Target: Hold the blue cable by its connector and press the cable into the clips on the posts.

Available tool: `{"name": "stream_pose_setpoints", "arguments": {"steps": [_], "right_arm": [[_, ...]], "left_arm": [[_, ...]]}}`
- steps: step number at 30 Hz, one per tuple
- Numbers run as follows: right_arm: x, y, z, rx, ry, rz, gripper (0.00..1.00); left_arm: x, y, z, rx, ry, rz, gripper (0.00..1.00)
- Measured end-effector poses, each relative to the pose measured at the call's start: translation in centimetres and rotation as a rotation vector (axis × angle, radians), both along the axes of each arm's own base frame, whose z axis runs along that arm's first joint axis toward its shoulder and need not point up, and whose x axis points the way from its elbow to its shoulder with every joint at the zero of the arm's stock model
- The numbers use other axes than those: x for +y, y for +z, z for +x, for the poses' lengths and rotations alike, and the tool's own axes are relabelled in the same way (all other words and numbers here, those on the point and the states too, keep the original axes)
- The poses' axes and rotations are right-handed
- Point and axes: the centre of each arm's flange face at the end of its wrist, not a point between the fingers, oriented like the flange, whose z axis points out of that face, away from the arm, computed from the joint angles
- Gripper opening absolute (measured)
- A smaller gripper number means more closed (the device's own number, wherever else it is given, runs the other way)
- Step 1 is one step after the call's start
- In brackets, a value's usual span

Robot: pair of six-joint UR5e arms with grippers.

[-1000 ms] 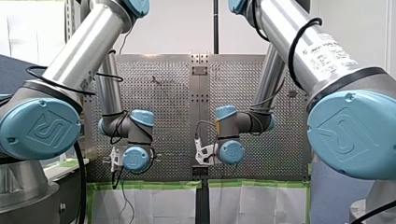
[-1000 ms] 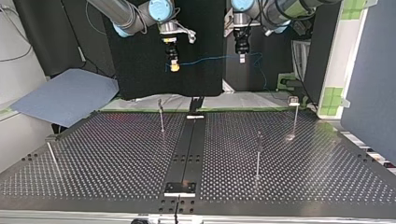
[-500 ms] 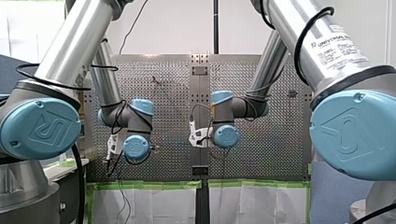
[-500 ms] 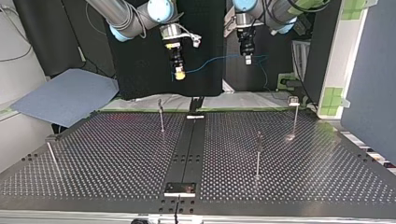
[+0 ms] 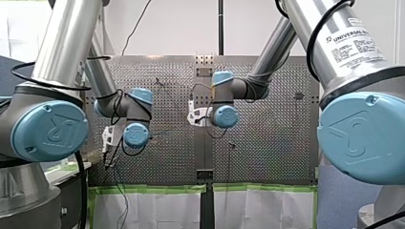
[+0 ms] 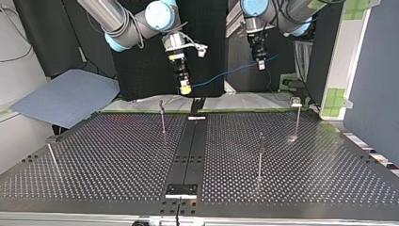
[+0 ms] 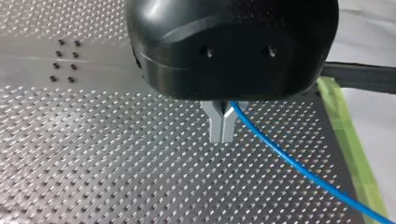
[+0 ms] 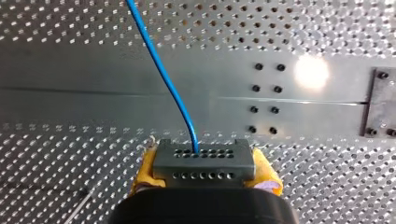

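Right gripper [image 8: 204, 171]: yellow pads [image 8: 145, 173] clamped on grey connector [image 8: 203, 161]. Blue cable [image 8: 159, 60] runs from it to left gripper [image 7: 222, 135], metal fingers [image 7: 216, 125] pinched shut on cable. Cable hangs mid-air between the 2 grippers, above perforated table [image 6: 117, 155], not touching posts [image 6: 163, 117].

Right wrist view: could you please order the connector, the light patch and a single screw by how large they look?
1. connector, largest, though it is also nearest the camera
2. light patch
3. screw, smallest
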Motion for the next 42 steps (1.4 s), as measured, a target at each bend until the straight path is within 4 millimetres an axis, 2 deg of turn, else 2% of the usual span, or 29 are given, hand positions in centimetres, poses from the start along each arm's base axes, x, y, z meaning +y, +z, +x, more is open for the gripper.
{"name": "stream_pose_setpoints", "arguments": {"steps": [5, 12, 18, 25, 34, 38, 42], "right_arm": [[-0.5, 1.0, 0.6, -0.008, 0.004, 0.000, 0.00], [-1.1, 2.2, 1.5, -0.019, 0.024, -0.010, 0.00], [-1.6, 3.1, 2.1, -0.023, 0.031, -0.014, 0.00], [-2.4, 4.9, 3.1, -0.031, 0.042, -0.028, 0.00], [-3.5, 7.8, 4.6, -0.051, 0.059, -0.052, 0.00], [-3.8, 8.9, 5.2, -0.060, 0.067, -0.062, 0.00], [-4.0, 9.7, 5.6, -0.064, 0.072, -0.069, 0.00]], "left_arm": [[0.5, 2.2, 2.1, -0.032, 0.006, -0.037, 0.00], [1.5, 6.6, 5.8, -0.098, 0.006, -0.077, 0.00], [2.4, 10.2, 7.9, -0.143, 0.014, -0.068, 0.00], [1.4, 14.1, 9.1, -0.186, -0.018, -0.092, 0.00], [0.2, 19.1, 9.5, -0.233, -0.039, -0.099, 0.00], [0.3, 20.4, 9.0, -0.234, -0.026, -0.084, 0.00], [0.4, 20.2, 8.8, -0.197, -0.005, -0.072, 0.00]]}}
